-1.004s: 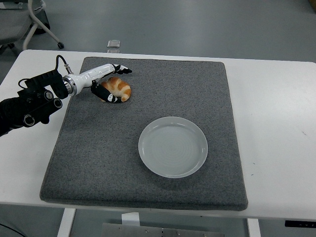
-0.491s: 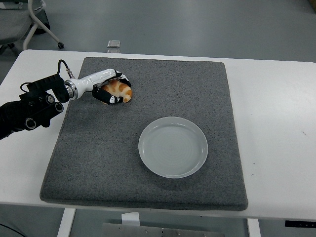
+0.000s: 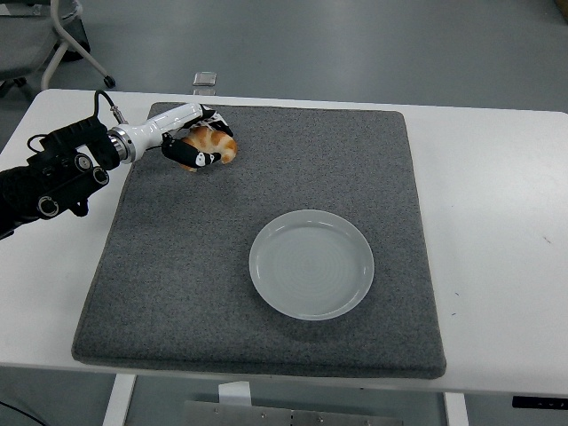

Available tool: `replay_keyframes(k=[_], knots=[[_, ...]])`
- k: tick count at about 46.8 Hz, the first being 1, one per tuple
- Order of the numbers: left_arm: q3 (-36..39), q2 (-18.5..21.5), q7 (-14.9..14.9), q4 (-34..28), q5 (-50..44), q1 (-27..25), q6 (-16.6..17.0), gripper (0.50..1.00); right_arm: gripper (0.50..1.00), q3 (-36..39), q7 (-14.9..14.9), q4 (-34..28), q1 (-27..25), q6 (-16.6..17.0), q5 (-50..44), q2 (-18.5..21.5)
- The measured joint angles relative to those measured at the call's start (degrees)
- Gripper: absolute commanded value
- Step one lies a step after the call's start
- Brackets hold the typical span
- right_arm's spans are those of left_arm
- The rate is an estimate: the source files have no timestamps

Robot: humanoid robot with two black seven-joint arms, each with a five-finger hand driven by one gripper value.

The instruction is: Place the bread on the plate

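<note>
A golden-brown bread roll [image 3: 213, 145] is held over the far left part of the grey mat [image 3: 266, 222]. My left hand [image 3: 202, 142] is shut on it, white and black fingers wrapped around its top and underside. The roll seems lifted slightly off the mat. An empty white plate [image 3: 311, 264] lies on the mat near its middle, to the right of the hand and nearer to me. The black left arm [image 3: 53, 173] comes in from the left edge. The right arm is out of view.
The mat covers most of the white table [image 3: 497, 222]. A small grey object [image 3: 205, 80] sits at the table's far edge behind the mat. A chair base [image 3: 62, 35] stands on the floor at top left.
The left hand closed its fingers around the bread roll, then moved it a little up and away from me, off the spot where it lay.
</note>
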Motion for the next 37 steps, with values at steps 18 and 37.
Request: replay_keyframes(k=[18,37], knots=[[0.25,11.46,0.18,-0.25,-1.69,-8.31,-1.09,0.5,0.93,0.0,0.03,-0.01,-0.01,0.0,0.0,0.0],[1.03,10.6,0.56,-0.79,-1.89,-27.87,-8.12,0.5,0.93,0.0,-0.01,0.01,-0.01,0.0,0.0,0.0]])
